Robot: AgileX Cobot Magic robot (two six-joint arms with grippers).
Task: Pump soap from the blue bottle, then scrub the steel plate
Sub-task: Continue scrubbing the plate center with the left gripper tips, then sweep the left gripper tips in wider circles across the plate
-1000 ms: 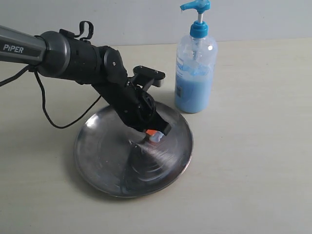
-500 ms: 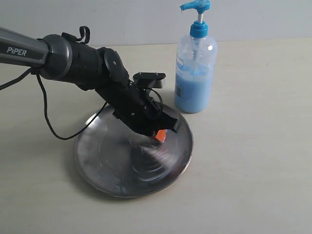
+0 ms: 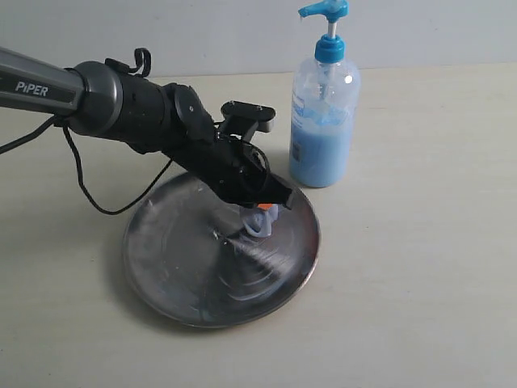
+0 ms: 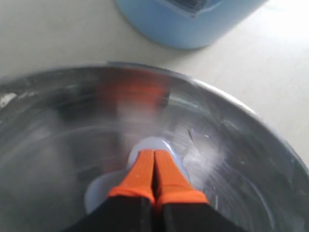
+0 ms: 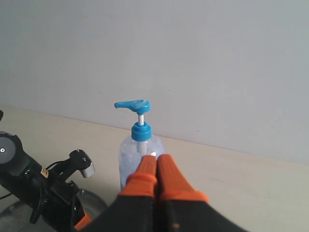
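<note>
Shifted slightly across the round shiny steel plate [image 3: 174,263] since the previous frame, left gripper [image 3: 264,212], closed tight, presses a pale blue soap smear [image 3: 260,227]; tall clear blue-pump bottle [image 3: 323,121] stands upright just beside the rim; right gripper [image 5: 155,162] likewise closed.

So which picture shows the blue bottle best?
The exterior view: the whole blue bottle, pump to base. The right wrist view shows its top behind the right tool; the left wrist view, only its base.
</note>
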